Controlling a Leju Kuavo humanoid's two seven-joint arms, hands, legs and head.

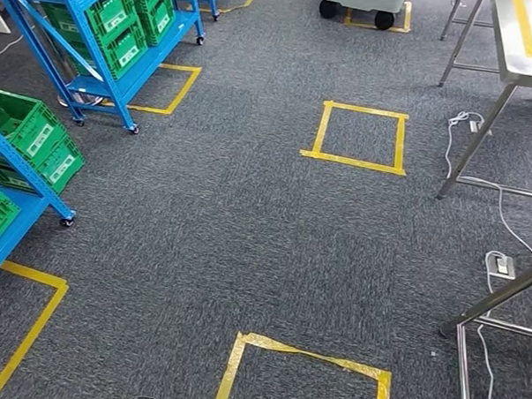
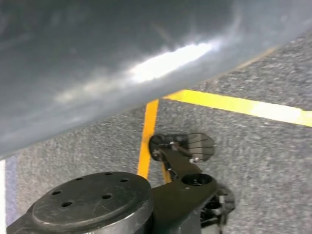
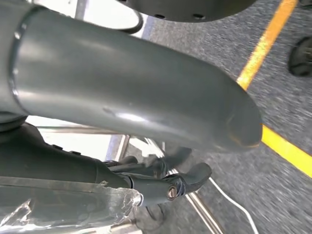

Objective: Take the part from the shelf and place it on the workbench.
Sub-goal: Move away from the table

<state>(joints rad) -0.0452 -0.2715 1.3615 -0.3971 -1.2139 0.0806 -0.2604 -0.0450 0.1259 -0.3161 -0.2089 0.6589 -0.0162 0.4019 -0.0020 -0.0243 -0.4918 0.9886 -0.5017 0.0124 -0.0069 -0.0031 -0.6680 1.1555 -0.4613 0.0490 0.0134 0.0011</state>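
Blue shelves [image 1: 115,82] with green crates [image 1: 119,34] stand at the far left, and a nearer shelf [image 1: 22,175] holds more crates. No loose part can be made out in them. The steel workbench [image 1: 509,30] runs along the right edge. My left hand [image 2: 110,63] hangs over the carpet; its grey thumb is a blurred band and its dark fingers show below it. My right hand [image 3: 147,122] also hangs low, its thick grey thumb apart from the dark fingers [image 3: 184,180], which stretch out straight with nothing between them.
Grey carpet carries yellow tape squares, one ahead [image 1: 357,138] and one near my feet [image 1: 304,366]. White cables and a floor socket [image 1: 499,264] lie by the workbench legs [image 1: 471,146]. A wheeled white cart [image 1: 364,1] stands far ahead.
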